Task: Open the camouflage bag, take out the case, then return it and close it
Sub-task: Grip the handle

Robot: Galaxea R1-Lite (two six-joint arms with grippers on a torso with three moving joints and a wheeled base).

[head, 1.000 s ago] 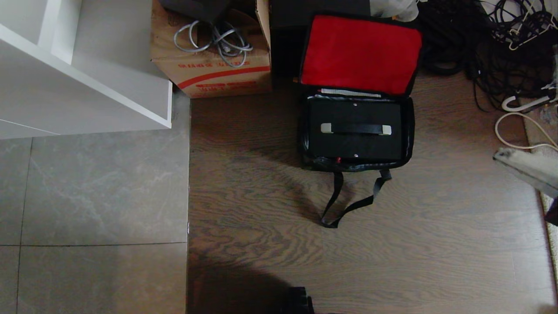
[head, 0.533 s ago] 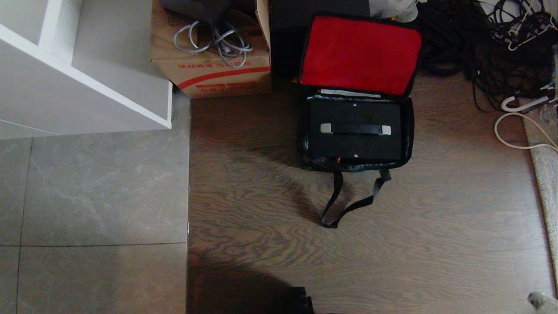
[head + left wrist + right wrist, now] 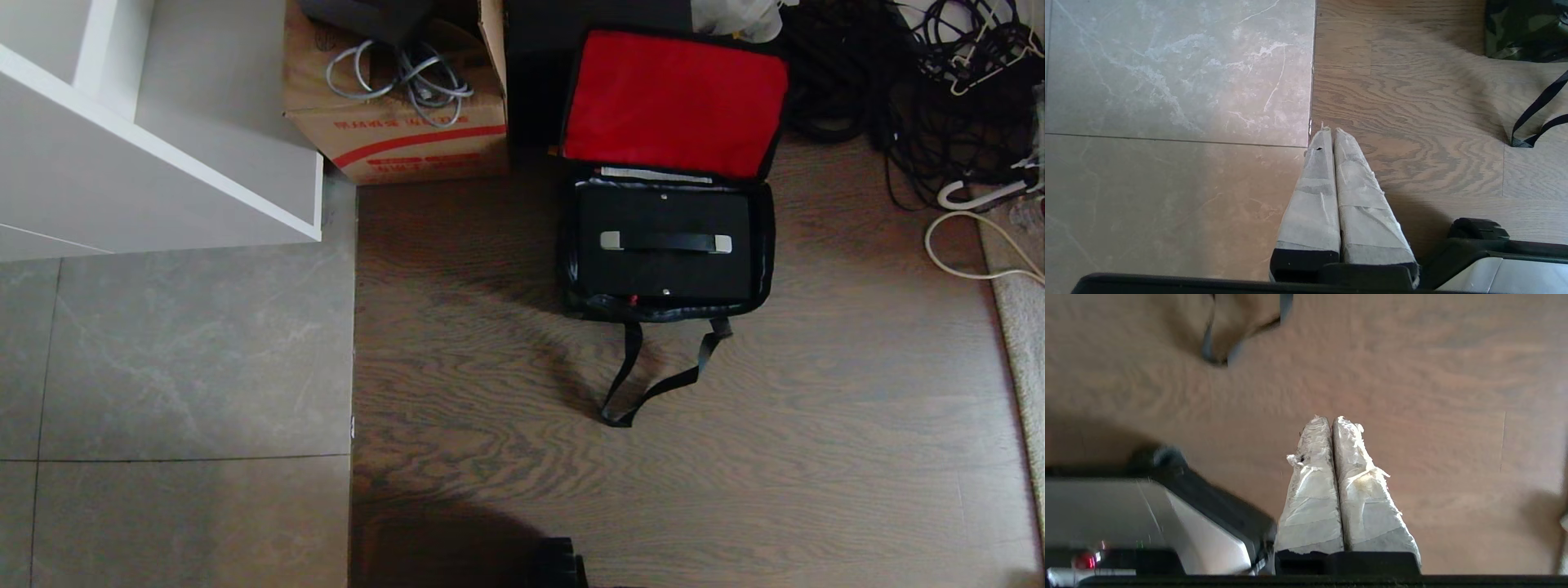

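The camouflage bag sits on the wooden floor with its red-lined lid flipped up and back. The case lies inside it, handle upward. The shoulder strap trails loose on the boards in front. Neither arm shows in the head view. Each wrist view shows its own gripper — left gripper, right gripper — over bare floor, jaws pressed together and holding nothing.
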